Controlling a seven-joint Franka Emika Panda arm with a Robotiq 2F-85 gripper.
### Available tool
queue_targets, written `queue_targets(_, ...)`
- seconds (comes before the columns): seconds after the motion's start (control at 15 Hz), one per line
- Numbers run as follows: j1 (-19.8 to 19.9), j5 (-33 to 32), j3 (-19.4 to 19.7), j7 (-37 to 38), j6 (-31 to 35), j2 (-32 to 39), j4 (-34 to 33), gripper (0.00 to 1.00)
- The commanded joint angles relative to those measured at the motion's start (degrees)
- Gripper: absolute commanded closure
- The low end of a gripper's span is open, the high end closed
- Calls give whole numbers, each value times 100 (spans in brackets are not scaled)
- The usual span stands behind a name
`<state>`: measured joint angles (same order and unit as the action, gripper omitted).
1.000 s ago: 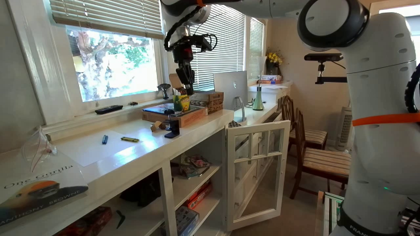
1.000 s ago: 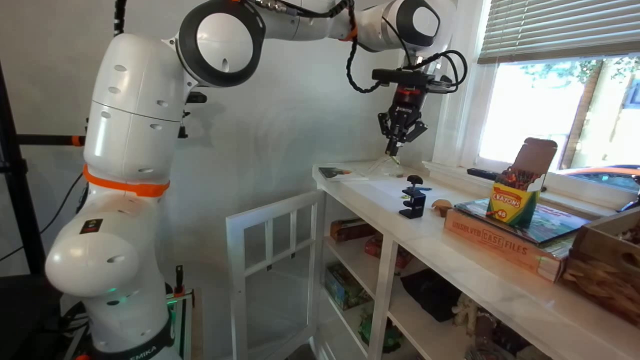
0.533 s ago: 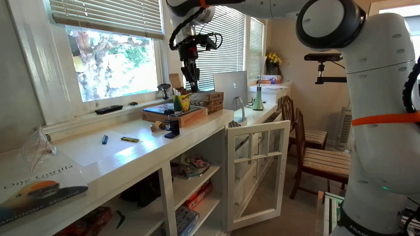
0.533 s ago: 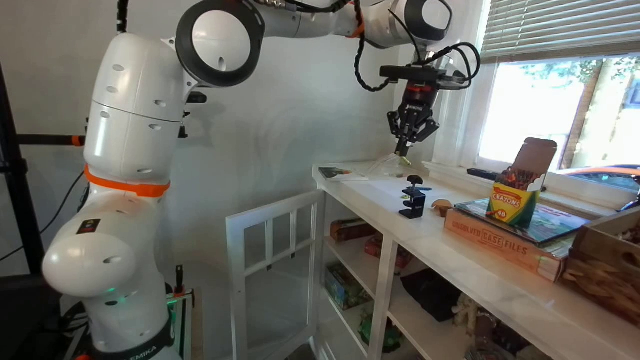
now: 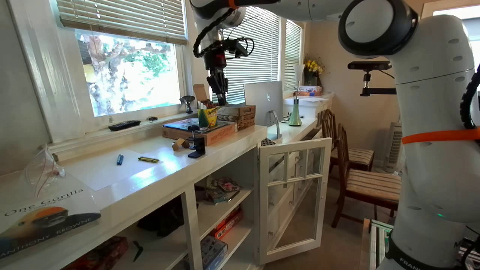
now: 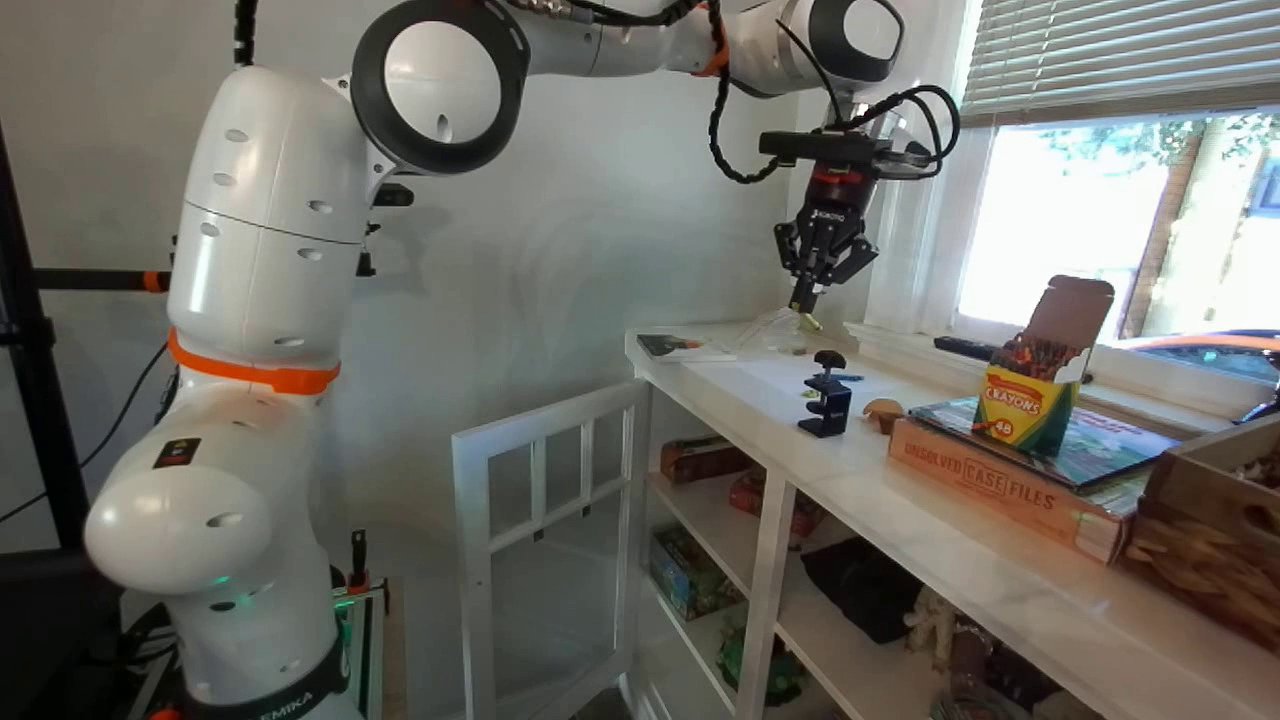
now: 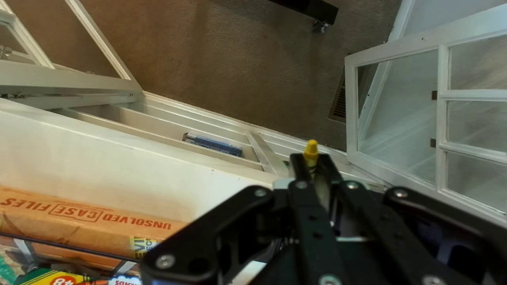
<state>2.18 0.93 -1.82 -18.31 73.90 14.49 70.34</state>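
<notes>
From left, a picture book (image 5: 50, 219) titled "One Gorilla" lies flat at the end of a white worktop (image 5: 168, 162), a clear plastic bag (image 5: 43, 170) slumped beside or partly over it; which of the two is hard to tell. A sheet of paper (image 5: 90, 174) comes next, with blue crayons (image 5: 119, 159) resting on it and green-yellow crayons (image 5: 148, 159) just to their right. A small black clamp (image 5: 197, 144) stands upright near the front edge. Beyond it, a crayon box (image 5: 207, 118), flap raised and packed with crayons, tops the pile on an orange game box (image 5: 221, 134).

Next along this line of sight, though apart from the box, the robot's jaws hang in mid-air, pinching a yellow crayon (image 7: 311, 149) whose tip pokes out past them. The pick-up looks complete: the crayon is firmly gripped, by all appearances, and well clear of the worktop. The letting-go is not yet done.

Farther right sit a brown basket (image 5: 245, 122) and a computer screen (image 5: 264, 101). A glass-paned cabinet door (image 5: 294, 180) stands ajar below, and the white robot arm (image 5: 427, 176) rises at far right.
</notes>
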Motion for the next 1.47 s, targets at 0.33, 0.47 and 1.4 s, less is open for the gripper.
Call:
queue_targets(0.33, 82, 73, 63, 37, -74, 92, -159, 97)
queue_targets(0.47, 167, 101, 127, 3, -161, 149, -279, 97)
queue_targets(1.4, 437, -206, 240, -414, -795, 1257, -1865, 97)
